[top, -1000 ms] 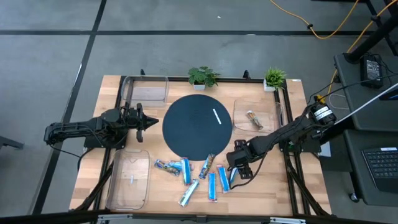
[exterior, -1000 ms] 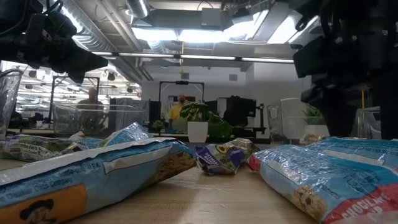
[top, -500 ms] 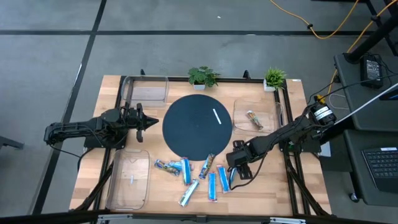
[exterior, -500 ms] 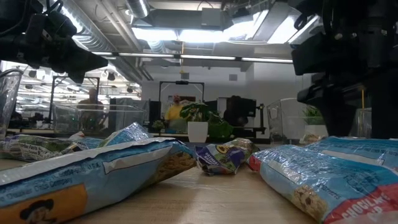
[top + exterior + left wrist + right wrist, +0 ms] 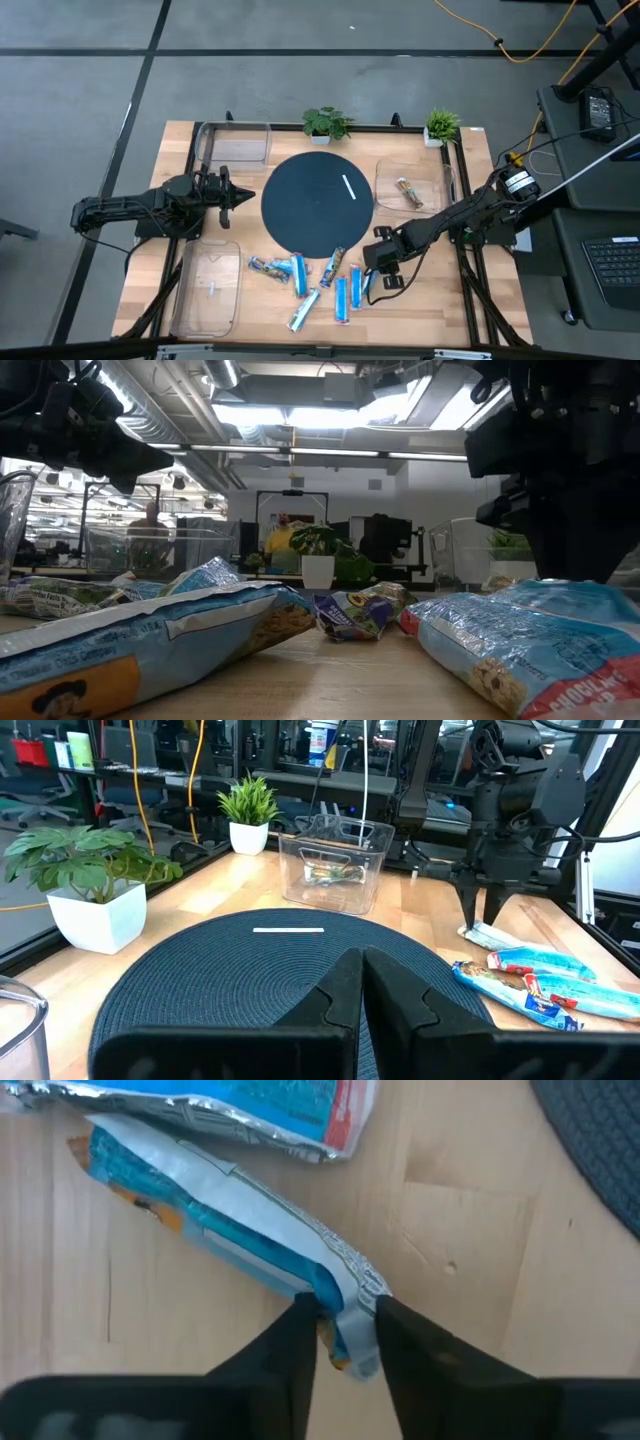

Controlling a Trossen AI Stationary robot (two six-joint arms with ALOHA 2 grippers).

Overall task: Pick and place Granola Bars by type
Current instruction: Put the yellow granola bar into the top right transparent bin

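Granola Bars (image 5: 318, 283) lie mostly unsorted in a loose cluster on the near middle of the table, in front of the dark round mat (image 5: 318, 203). One wrapper already sits in the far right bin (image 5: 412, 186). The right gripper (image 5: 345, 1342) pinches the foil end of a blue bar (image 5: 225, 1240); the left gripper (image 5: 362, 982) waits closed and empty at the left.

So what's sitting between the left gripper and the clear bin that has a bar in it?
The round dark mat, with a thin white mark on it. In the high view it fills the stretch between the shut left gripper and the bin.
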